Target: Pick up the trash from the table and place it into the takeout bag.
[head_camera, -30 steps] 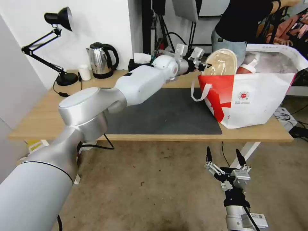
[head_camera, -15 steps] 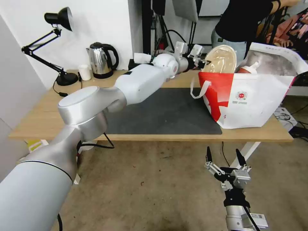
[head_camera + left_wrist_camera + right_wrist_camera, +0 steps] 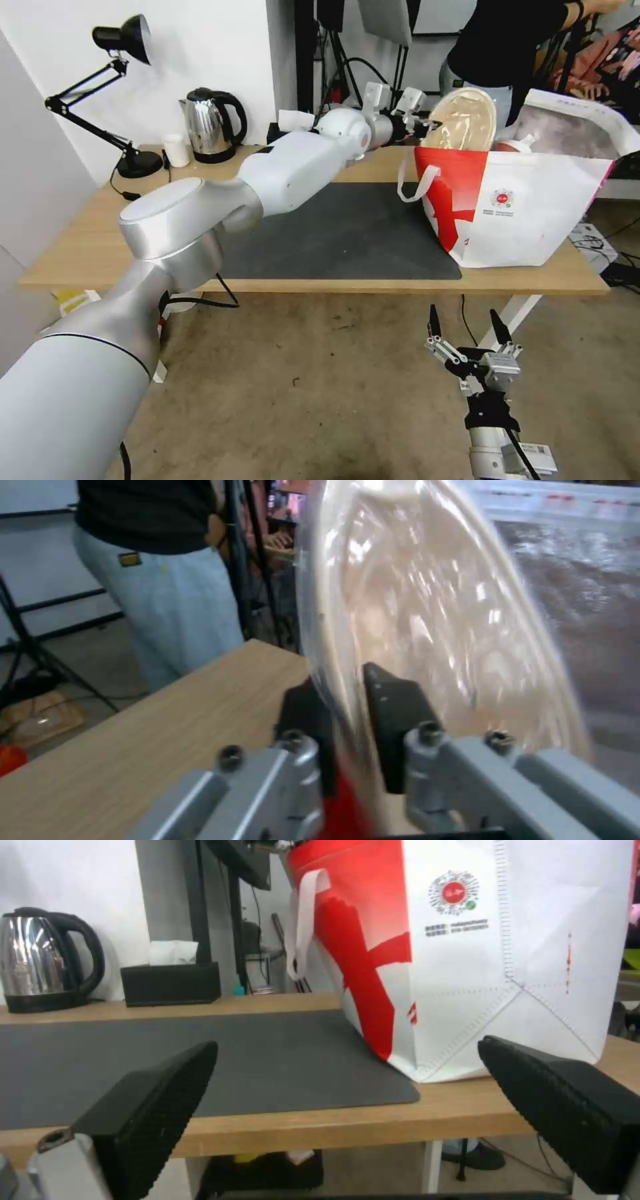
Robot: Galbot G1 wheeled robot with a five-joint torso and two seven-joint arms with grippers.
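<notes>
My left gripper [image 3: 427, 125] reaches across the table [image 3: 87, 247] and is starting to open around the rim of the beige shallow paper bowl [image 3: 465, 119]. The bowl stands on edge over the red end of the takeout bag [image 3: 527, 207], its lower part behind the bag's wall. In the left wrist view the black fingers [image 3: 393, 715] are loosening around the bowl's rim [image 3: 433, 605], with the foil lining [image 3: 587, 595] beyond. A red cup with a white lid [image 3: 519, 143] sits inside the bag. My right gripper [image 3: 465, 327] is held open in front of the table, a little above its top, facing the bag [image 3: 480, 940].
A dark grey mat [image 3: 353, 233] covers the table's middle. At the back stand a kettle [image 3: 210, 127], a small white cup [image 3: 177, 150], a black tissue box [image 3: 290, 130] and a desk lamp [image 3: 127, 40]. A person stands behind the bag.
My left gripper has risen slightly with the bowl in it, and the bag's rim and walls have shifted a little. The right arm has not moved.
</notes>
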